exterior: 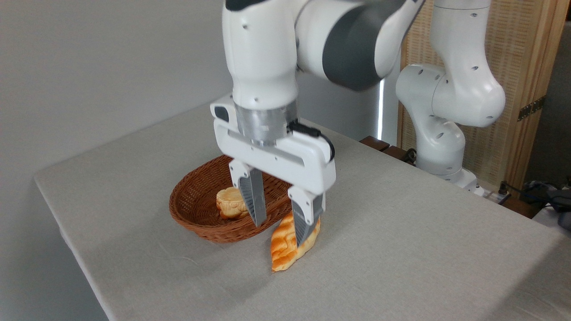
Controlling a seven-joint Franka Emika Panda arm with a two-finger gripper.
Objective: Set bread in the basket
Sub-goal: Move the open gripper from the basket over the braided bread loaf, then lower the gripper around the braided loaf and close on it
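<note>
Hand (pixel 280 234) spread wide, nothing gripped, hovering over braided loaf (pixel 285 249) on grey tabletop (pixel 401 232), loaf just beside wicker basket (pixel 192 214), pale bun (pixel 229 203) inside basket

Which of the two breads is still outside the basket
The long golden-orange braided loaf. It lies on the table beside the basket, under the open tool. The small pale bun is in the basket.

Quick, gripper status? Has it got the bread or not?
Gripper: jaws open wide, holding nothing. It sits low over the bread, which lies on the table beside the basket, not gripped.
</note>
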